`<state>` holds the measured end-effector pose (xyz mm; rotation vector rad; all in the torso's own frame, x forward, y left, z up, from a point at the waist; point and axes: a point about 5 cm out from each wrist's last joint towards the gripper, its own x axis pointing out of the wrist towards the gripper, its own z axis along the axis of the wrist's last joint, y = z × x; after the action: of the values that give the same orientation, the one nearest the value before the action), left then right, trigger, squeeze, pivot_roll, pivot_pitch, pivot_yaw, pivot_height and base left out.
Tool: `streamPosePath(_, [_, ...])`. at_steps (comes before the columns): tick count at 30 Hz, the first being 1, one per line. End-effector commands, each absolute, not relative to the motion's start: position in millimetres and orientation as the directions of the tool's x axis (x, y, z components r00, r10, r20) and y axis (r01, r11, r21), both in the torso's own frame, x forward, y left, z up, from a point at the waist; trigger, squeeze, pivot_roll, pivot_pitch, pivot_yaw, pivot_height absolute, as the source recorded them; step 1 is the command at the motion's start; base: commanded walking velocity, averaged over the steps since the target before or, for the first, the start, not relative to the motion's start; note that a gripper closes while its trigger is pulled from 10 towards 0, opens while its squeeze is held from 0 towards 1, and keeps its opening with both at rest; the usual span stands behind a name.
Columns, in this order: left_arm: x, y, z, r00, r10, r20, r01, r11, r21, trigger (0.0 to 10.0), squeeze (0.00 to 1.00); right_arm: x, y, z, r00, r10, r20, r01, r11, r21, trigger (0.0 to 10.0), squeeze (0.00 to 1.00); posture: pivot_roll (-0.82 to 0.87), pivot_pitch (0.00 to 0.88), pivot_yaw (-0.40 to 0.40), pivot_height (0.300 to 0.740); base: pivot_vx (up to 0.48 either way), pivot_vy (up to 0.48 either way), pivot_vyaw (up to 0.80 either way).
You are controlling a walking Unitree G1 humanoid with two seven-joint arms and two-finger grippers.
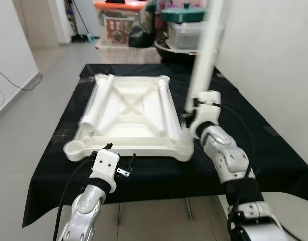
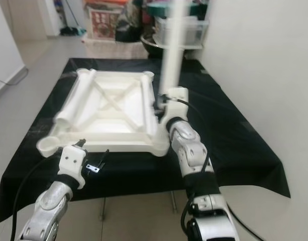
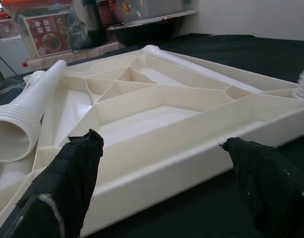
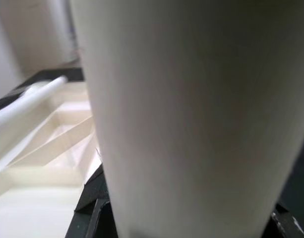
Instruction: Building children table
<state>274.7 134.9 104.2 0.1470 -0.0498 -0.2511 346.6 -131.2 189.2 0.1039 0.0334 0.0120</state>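
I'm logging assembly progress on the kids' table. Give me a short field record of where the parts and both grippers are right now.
tabletop: white tabletop lying underside up on the black cloth
upright leg: white leg standing at the near right corner socket
loose legs: two legs lying along the tabletop's left side, another along its right side
right gripper: right gripper closed around the upright leg near its base
left gripper: left gripper open, hovering before the tabletop's near edge
empty socket: near left corner

black-clothed table (image 1: 274,150) carries upturned white tabletop (image 1: 131,118).
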Motion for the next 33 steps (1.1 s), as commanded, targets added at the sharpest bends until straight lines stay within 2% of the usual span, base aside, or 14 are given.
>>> streamPosePath(1, [276.2,131.2,102.6,0.962,-0.272,0.024,0.265,0.951,0.157,10.0,0.00,336.6,-112.9,171.5,0.989,0.060,-0.134,-0.045,0.993,0.110,10.0,0.00,0.01,0.000,-0.056,0.740,0.000,0.000,0.00])
streamPosePath(5, [276.1,129.6,102.4,0.960,-0.280,0.022,0.273,0.949,0.157,10.0,0.00,331.1,-97.1,180.6,0.989,0.129,-0.074,-0.117,0.982,0.149,10.0,0.00,0.00,0.000,-0.046,0.740,0.000,0.000,0.00])
streamPosePath(6, [276.4,129.4,102.6,0.959,-0.282,0.022,0.275,0.948,0.157,10.0,0.00,330.4,-94.4,189.2,0.988,0.151,-0.022,-0.146,0.977,0.157,10.0,1.00,0.00,0.000,-0.046,0.740,0.000,0.000,0.00])
streamPosePath(12, [277.9,130.8,102.5,0.960,-0.280,0.021,0.273,0.949,0.158,10.0,0.00,336.5,-92.3,206.2,0.966,0.257,0.036,-0.260,0.954,0.147,10.0,1.00,-0.01,0.000,-0.048,0.740,0.000,0.000,0.00])
streamPosePath(13, [278.5,131.0,102.4,0.961,-0.277,0.022,0.271,0.950,0.156,10.0,0.00,335.4,-92.3,222.4,0.896,0.434,0.092,-0.443,0.886,0.140,10.0,0.00,-0.01,0.000,-0.050,0.740,0.000,0.000,0.00])
streamPosePath(14, [278.4,130.5,102.3,0.961,-0.277,0.022,0.271,0.950,0.155,10.0,0.00,331.3,-92.0,229.6,0.833,0.540,0.123,-0.553,0.822,0.133,10.0,0.00,-0.01,0.000,-0.051,0.740,0.000,0.000,0.00])
streamPosePath(15, [278.4,130.5,102.3,0.961,-0.277,0.022,0.271,0.950,0.155,10.0,0.00,331.3,-92.0,229.6,0.833,0.540,0.123,-0.553,0.822,0.133,10.0,0.00,-0.01,0.000,-0.051,0.740,0.000,0.000,0.00])
streamPosePath(17, [278.1,129.1,101.8,0.960,-0.279,0.022,0.272,0.950,0.153,10.0,0.00,320.8,-94.8,239.7,0.697,0.689,0.201,-0.712,0.697,0.078,10.0,0.00,-0.01,0.000,-0.052,0.740,0.000,0.000,0.00])
streamPosePath(18, [278.1,129.1,101.8,0.960,-0.279,0.022,0.272,0.950,0.153,10.0,0.00,320.8,-94.8,239.7,0.697,0.689,0.201,-0.712,0.697,0.078,10.0,0.00,-0.01,0.000,-0.052,0.740,0.000,0.000,0.00])
streamPosePath(27, [278.1,130.9,103.5,0.962,-0.271,0.030,0.264,0.952,0.155,10.0,0.00,302.2,-83.8,210.2,0.403,0.912,0.075,-0.915,0.403,0.017,10.0,0.00,0.02,0.000,-0.074,0.740,0.000,0.000,0.00])
streamPosePath(28, [277.5,132.6,103.4,0.963,-0.267,0.029,0.259,0.953,0.158,10.0,0.00,304.1,-77.0,203.2,0.386,0.921,0.048,-0.922,0.386,0.022,6.2,0.00,0.03,0.000,-0.076,0.740,0.000,0.000,0.00])
streamPosePath(30, [277.4,132.9,103.4,0.964,-0.266,0.029,0.258,0.953,0.159,10.0,0.00,306.3,-75.5,201.4,0.396,0.917,0.040,-0.918,0.396,0.026,6.2,0.00,0.03,0.000,-0.076,0.740,0.000,0.000,0.00])
streamPosePath(31, [277.3,132.9,103.5,0.964,-0.265,0.029,0.257,0.953,0.159,10.0,0.00,312.1,-74.8,197.6,0.444,0.896,0.021,-0.896,0.444,0.026,0.0,0.00,0.03,0.000,-0.077,0.740,0.000,0.000,0.00])
streamPosePath(33, [277.2,132.9,103.5,0.964,-0.264,0.029,0.257,0.953,0.159,10.0,0.00,318.2,-74.8,194.1,0.499,0.867,0.004,-0.867,0.499,0.021,0.0,0.00,0.03,0.000,-0.077,0.740,0.000,0.000,0.00])
